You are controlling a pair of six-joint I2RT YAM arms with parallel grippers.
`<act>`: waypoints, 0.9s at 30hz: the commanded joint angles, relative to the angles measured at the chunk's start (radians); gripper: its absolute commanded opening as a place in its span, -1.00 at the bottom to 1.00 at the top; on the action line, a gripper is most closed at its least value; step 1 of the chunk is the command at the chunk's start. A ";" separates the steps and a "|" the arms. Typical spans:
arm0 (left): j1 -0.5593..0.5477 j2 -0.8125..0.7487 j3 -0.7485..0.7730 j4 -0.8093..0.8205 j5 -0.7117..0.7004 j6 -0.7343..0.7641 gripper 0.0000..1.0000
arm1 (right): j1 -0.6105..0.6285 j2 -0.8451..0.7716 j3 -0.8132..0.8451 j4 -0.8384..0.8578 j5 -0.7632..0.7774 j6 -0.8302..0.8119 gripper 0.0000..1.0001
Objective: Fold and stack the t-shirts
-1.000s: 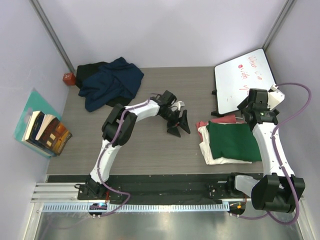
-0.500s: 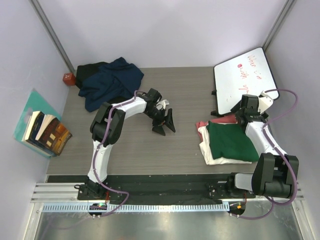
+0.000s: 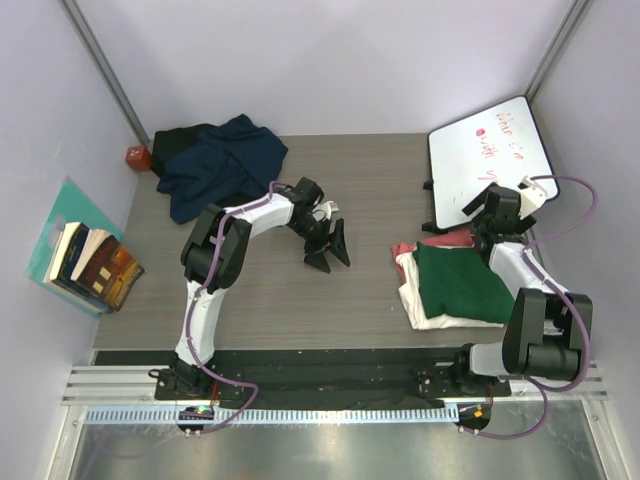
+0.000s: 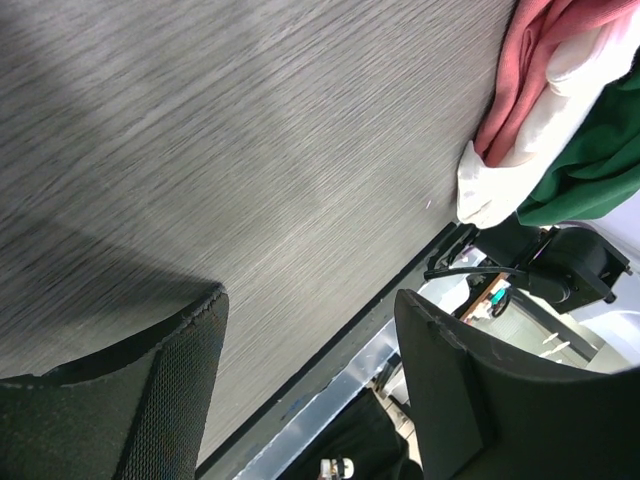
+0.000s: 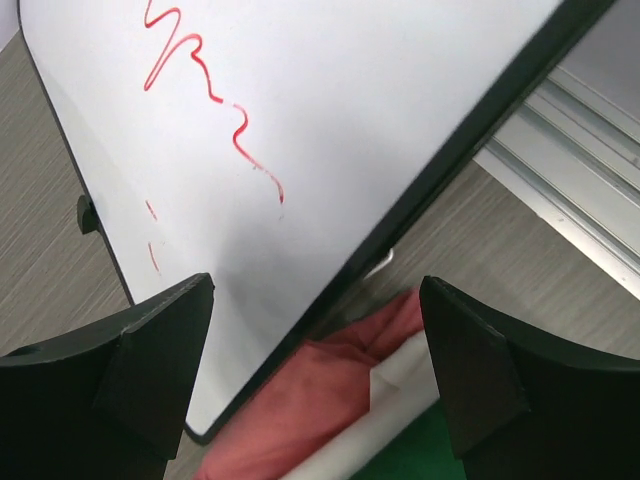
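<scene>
Three folded t-shirts are stacked at the right of the table: dark green [image 3: 465, 282] on top, cream-white [image 3: 420, 305] under it, pink-red [image 3: 440, 240] at the bottom. In the left wrist view the same pink-red [image 4: 520, 70], cream-white [image 4: 500, 190] and green [image 4: 590, 170] edges show. A navy t-shirt [image 3: 225, 165] lies crumpled at the back left over a black one [image 3: 178, 140]. My left gripper [image 3: 328, 248] [image 4: 310, 300] hangs open over bare table at mid-table. My right gripper [image 3: 480, 215] [image 5: 315, 290] is open and empty at the stack's back edge, above the pink-red shirt [image 5: 300, 400].
A whiteboard with red writing [image 3: 490, 150] [image 5: 300, 100] leans at the back right, its lower edge next to the stack. Books on a teal folder [image 3: 90, 262] lie off the table's left side. A small red object [image 3: 136, 156] sits at the back left corner.
My left gripper has drawn back to the left, away from the stack. My right wrist has shifted left and lower toward the stack's back edge. Both stayed open.
</scene>
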 commanded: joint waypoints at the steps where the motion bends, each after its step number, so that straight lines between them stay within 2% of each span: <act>1: -0.011 0.064 -0.019 -0.050 -0.089 0.044 0.40 | -0.038 0.102 0.042 0.174 -0.089 -0.033 0.79; 6: -0.014 0.067 -0.022 -0.052 -0.096 0.050 0.40 | -0.078 0.236 0.126 0.235 -0.214 -0.069 0.67; 10: -0.018 0.077 -0.017 -0.062 -0.097 0.059 0.39 | -0.087 0.296 0.180 0.269 -0.320 -0.087 0.37; 12: -0.025 0.083 -0.014 -0.062 -0.097 0.059 0.39 | -0.088 0.320 0.212 0.268 -0.360 -0.092 0.10; 14: -0.029 0.095 -0.013 -0.062 -0.097 0.063 0.39 | -0.087 0.332 0.240 0.266 -0.386 -0.093 -0.58; 15: -0.035 0.098 -0.011 -0.062 -0.096 0.063 0.39 | -0.088 0.342 0.249 0.265 -0.424 -0.092 -0.83; 16: -0.038 0.104 -0.008 -0.064 -0.093 0.063 0.39 | -0.087 0.346 0.258 0.260 -0.441 -0.089 -0.98; 21: -0.051 0.130 0.013 -0.064 -0.083 0.061 0.39 | -0.085 0.349 0.300 0.251 -0.559 -0.095 -0.98; 27: -0.051 0.141 0.033 -0.062 -0.077 0.058 0.39 | -0.075 0.365 0.320 0.239 -0.620 -0.110 -0.98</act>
